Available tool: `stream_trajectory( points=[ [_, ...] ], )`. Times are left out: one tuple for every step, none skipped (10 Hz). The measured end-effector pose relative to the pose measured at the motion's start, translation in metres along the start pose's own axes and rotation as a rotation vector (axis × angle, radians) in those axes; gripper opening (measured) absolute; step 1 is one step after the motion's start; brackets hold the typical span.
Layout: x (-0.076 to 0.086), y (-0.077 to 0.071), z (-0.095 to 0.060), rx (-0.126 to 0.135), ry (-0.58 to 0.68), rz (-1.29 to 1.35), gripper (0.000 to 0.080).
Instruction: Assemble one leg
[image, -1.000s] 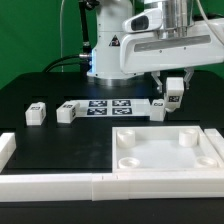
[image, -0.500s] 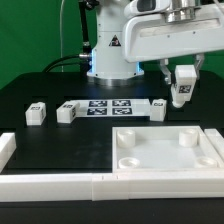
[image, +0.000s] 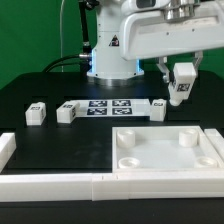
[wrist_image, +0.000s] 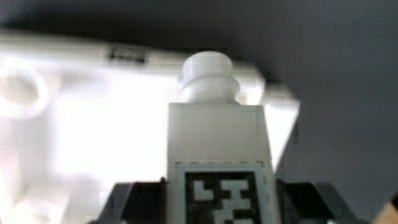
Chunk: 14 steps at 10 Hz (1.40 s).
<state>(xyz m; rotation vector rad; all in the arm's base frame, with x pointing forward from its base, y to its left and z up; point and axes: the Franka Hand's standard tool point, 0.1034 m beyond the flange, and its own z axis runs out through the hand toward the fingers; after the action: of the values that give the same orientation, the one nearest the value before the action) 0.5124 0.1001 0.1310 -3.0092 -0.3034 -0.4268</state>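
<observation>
My gripper (image: 180, 84) is shut on a white leg (image: 182, 86) with a black-and-white tag and holds it in the air, above the far right corner of the large white panel (image: 165, 165). In the wrist view the held leg (wrist_image: 221, 130) stands between the two dark fingers (wrist_image: 135, 200), its rounded peg end pointing away, with the panel (wrist_image: 89, 130) blurred beneath. Three more legs lie on the black table: one at the exterior view's left (image: 36, 113), one next to it (image: 67, 112), one (image: 160, 108) at the right end of the marker board.
The marker board (image: 108, 108) lies flat at the table's middle back. A white raised rail (image: 60, 182) runs along the front edge, with a short piece (image: 6, 150) at the left. The robot's base (image: 110, 50) stands behind.
The gripper has risen with the leg and moved toward the exterior view's right, from just above the table to higher up over the panel's far right corner.
</observation>
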Motion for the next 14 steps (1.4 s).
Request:
stream_trajectory(
  points=[
    [0.014,0.009,0.002,-0.024,0.118,-0.026,0.029],
    [0.017,0.016,0.007,-0.048,0.207,-0.038,0.029],
    [0.013,0.017,0.01,-0.057,0.235,-0.037,0.029],
    [0.012,0.016,0.01,-0.051,0.215,-0.039,0.029],
    [0.012,0.016,0.01,-0.051,0.216,-0.038,0.029],
    [0.012,0.016,0.011,-0.051,0.215,-0.039,0.029],
    [0.014,0.014,0.012,-0.048,0.215,-0.041,0.029],
    [0.024,0.01,0.015,-0.039,0.211,-0.043,0.029],
    [0.036,0.009,0.02,-0.032,0.213,-0.04,0.029],
    [0.05,0.008,0.028,-0.024,0.214,-0.04,0.029],
    [0.064,0.009,0.038,-0.019,0.223,-0.047,0.029],
    [0.071,0.012,0.042,-0.021,0.229,-0.058,0.029],
    [0.07,0.011,0.042,-0.02,0.228,-0.059,0.029],
    [0.07,0.012,0.042,-0.022,0.234,-0.059,0.029]
  ],
)
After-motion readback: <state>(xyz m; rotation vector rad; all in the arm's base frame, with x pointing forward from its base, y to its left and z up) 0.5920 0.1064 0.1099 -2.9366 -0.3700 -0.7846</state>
